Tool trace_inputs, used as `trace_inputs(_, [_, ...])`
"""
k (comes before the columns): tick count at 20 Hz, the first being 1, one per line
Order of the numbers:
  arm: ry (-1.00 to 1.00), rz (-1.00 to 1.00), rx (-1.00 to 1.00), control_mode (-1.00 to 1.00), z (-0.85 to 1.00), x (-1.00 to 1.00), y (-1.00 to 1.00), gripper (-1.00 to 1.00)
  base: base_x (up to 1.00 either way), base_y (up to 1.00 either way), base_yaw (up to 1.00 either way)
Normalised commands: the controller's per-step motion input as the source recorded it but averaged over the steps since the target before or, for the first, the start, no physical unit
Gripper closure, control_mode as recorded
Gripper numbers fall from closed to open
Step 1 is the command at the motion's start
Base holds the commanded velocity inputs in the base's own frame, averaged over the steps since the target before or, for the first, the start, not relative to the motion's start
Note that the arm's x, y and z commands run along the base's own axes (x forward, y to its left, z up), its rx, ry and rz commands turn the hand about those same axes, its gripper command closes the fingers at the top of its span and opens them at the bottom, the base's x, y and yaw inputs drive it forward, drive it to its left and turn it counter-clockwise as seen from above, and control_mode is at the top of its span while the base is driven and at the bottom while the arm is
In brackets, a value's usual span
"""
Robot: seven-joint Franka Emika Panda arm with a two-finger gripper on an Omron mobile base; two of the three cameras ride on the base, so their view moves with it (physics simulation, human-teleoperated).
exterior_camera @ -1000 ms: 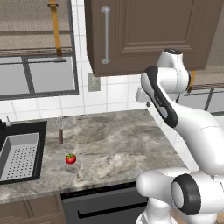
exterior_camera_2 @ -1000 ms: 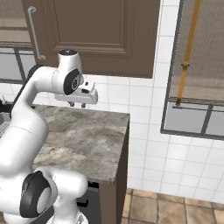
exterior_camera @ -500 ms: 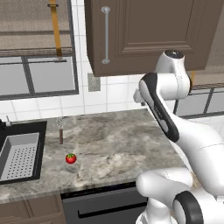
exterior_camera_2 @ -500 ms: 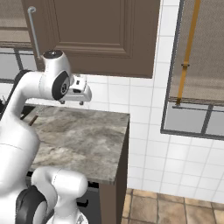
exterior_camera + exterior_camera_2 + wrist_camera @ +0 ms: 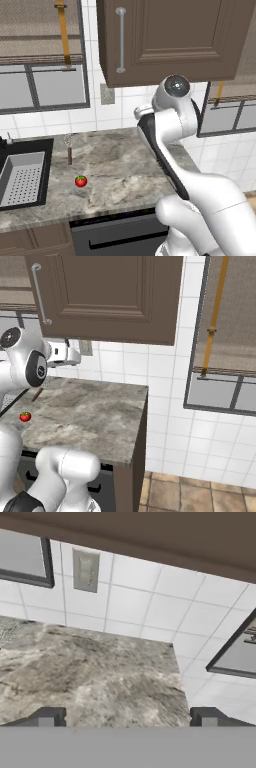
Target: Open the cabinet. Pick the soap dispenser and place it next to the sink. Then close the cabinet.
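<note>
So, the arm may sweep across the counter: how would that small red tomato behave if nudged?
The tomato looks round and smooth, so it would likely roll, perhaps toward the sink or off the counter edge. It seems small, probably light, and may bruise if squeezed.

I have the white Franka arm with dark joints [image 5: 170,130] folded high, elbow raised, its forearm running level. My two-finger gripper [image 5: 127,718] points forward and slightly down, its dark fingertips [image 5: 46,717] spread wide apart, holding nothing.
</note>
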Motion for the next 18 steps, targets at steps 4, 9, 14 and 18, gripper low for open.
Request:
trace_inputs(4, [-0.10,0.00,0.00,-1.00,0.48,0.07,0.47,-1.00,0.00,0.00,0.00])
trace_inputs(9, [-0.01,0.00,0.00,-1.00,0.55,0.06,0.38,-1.00,0.00,0.00,0.00])
trace_inputs(14, [0.00,0.00,0.00,-1.00,0.54,0.05,0.34,-1.00,0.00,0.00,0.00])
trace_inputs(18, [0.00,0.02,0.00,-1.00,0.45,0.15,0.29,-1.00,0.00,0.00,0.00])
